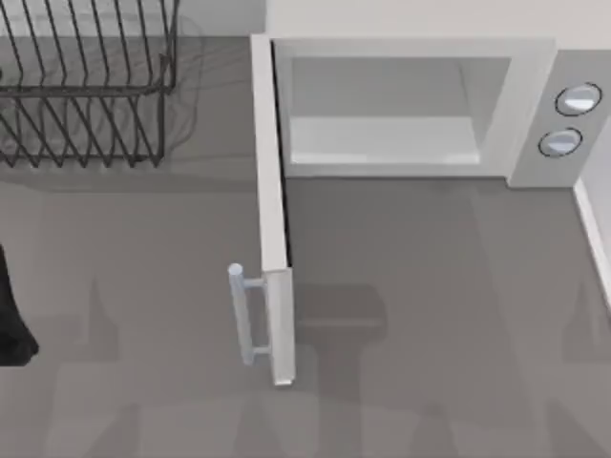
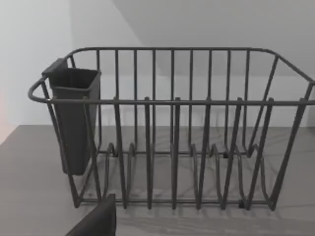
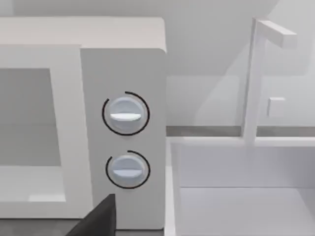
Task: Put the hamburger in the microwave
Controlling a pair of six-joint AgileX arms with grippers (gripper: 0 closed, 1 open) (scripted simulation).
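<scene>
Microwave: large white boxy microwave (image 1: 410, 105) at the top view's far side, pale grey cavity exposed, two round silver knobs (image 3: 126, 114) on its right panel.
Door: white side-hinged door with bar handle (image 1: 272, 286) swung fully open, jutting toward the table's near edge.
Rack: black wire dish rack (image 2: 172, 132) at far left, a dark cup clipped to one end.
Left arm: a black shape (image 1: 14, 315) at the table's left edge; whether its gripper is released or clenched, I cannot tell.
Hamburger: I cannot find it on the table or in the cavity.
Risk: likely an arm clipping the projecting door, or searching blindly without the bun located.
</scene>
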